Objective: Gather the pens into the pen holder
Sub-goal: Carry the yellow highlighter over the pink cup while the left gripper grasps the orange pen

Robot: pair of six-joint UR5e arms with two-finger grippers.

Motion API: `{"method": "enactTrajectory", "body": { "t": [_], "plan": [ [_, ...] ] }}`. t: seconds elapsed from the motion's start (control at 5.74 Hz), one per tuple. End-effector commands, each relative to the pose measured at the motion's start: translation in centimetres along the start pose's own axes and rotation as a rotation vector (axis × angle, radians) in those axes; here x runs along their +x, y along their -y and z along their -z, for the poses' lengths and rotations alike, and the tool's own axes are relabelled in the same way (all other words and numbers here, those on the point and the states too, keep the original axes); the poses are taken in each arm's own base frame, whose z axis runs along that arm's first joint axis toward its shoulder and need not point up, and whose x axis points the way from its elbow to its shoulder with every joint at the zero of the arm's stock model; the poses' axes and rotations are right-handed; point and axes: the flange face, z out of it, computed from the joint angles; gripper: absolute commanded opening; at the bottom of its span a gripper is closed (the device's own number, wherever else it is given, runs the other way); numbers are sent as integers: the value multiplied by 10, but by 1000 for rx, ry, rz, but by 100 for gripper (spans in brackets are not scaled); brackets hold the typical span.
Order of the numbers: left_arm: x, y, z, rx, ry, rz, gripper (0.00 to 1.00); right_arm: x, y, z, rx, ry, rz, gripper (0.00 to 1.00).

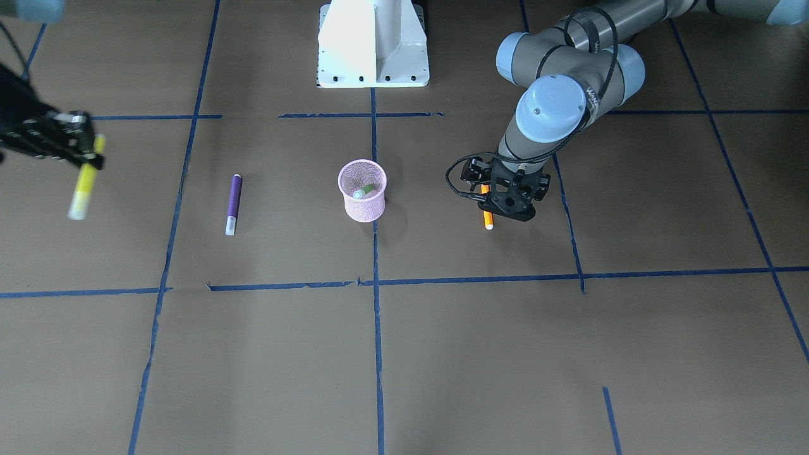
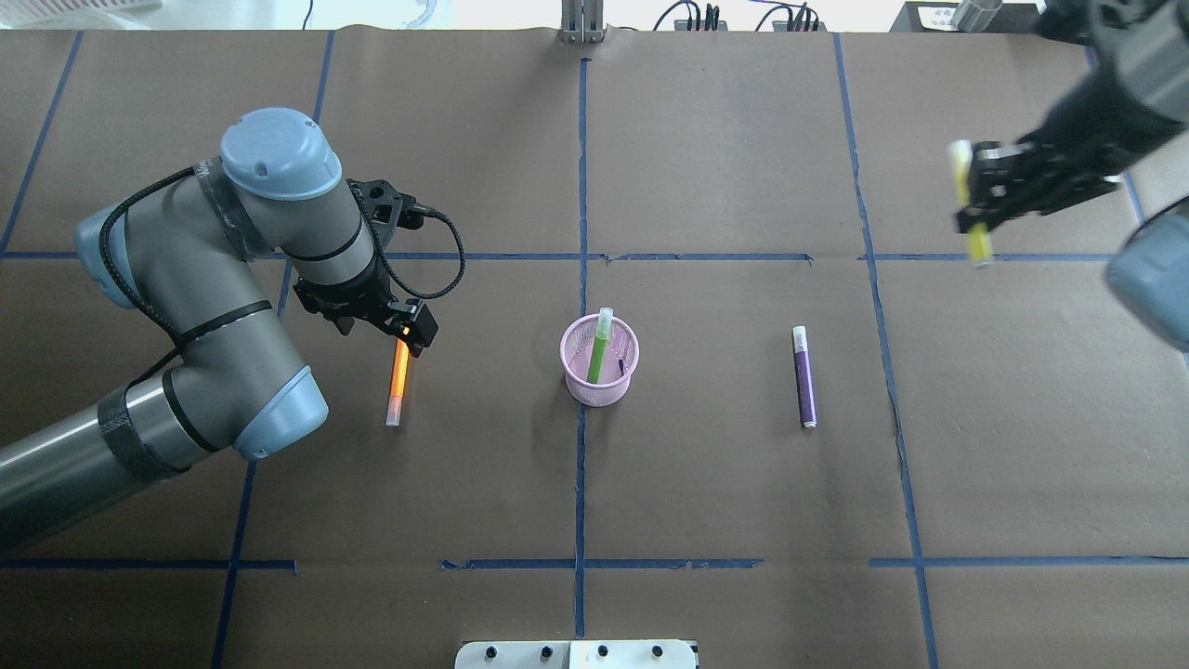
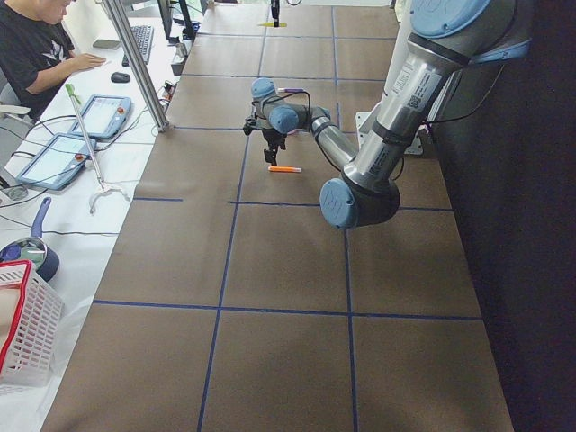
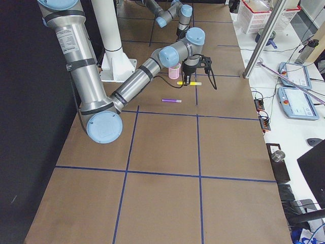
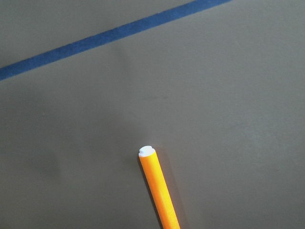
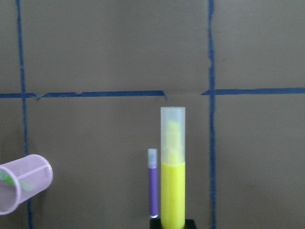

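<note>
The pink mesh pen holder stands upright mid-table with a green pen leaning inside it. An orange pen lies flat on the table. My left gripper is low over its far end and looks open; no fingers show in the left wrist view. My right gripper is shut on a yellow pen, held well above the table. A purple pen lies flat between the holder and the right gripper.
The white robot base stands behind the holder. Blue tape lines grid the brown table. An operator sits at a side desk beyond the table's edge. A red-rimmed white basket stands off the table.
</note>
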Motion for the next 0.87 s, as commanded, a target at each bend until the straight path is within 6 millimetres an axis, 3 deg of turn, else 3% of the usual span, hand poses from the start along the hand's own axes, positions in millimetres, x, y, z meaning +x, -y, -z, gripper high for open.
{"method": "enactTrajectory", "body": {
  "t": [0.0, 0.17, 0.35, 0.7],
  "plan": [
    [-6, 6, -15, 3, -4, 45, 100, -114, -45, -12, -25, 69, -2, 0],
    [-10, 12, -26, 11, -12, 59, 100, -147, -69, -34, -18, 77, 31, 0],
    [-10, 16, -38, 31, -36, 79, 100, -167, -85, -51, 20, 102, 35, 0],
    [-7, 12, -47, 31, -45, 85, 100, -194, -106, -70, 32, 100, 65, 0]
  ]
}}
